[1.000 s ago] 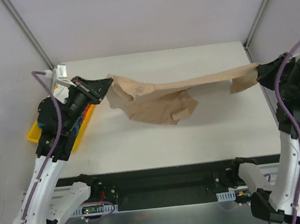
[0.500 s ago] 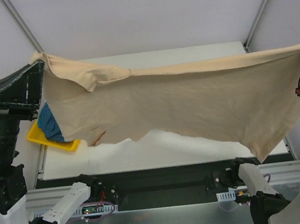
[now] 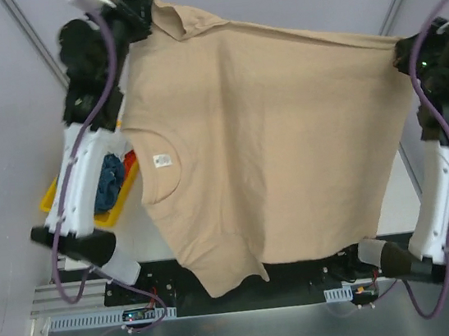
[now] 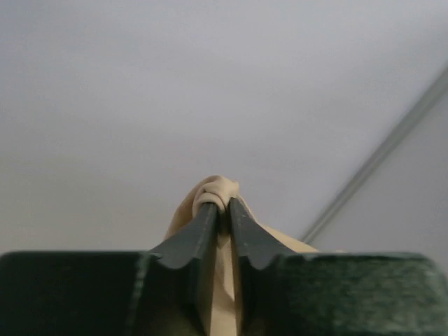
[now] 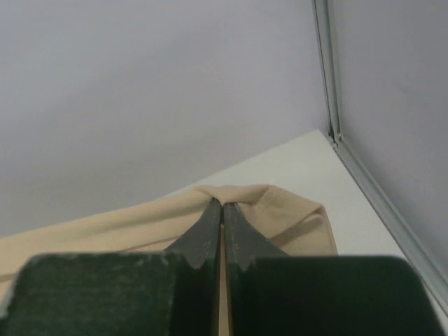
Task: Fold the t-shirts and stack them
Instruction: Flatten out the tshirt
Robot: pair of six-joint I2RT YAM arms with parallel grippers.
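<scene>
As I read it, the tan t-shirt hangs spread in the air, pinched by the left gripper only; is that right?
Not quite: both grippers pinch the tan t-shirt as it hangs spread in the air. The right wrist view shows the right gripper shut on a fold of it, like the left gripper.

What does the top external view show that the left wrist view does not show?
Only the top external view shows the whole tan t-shirt spread in the air, its neck label, the right end effector, and the yellow tray holding a teal-blue shirt. Only the left wrist view shows the left end effector close up, pinching a small cloth fold. Both show that end effector gripping the tan t-shirt.
</scene>
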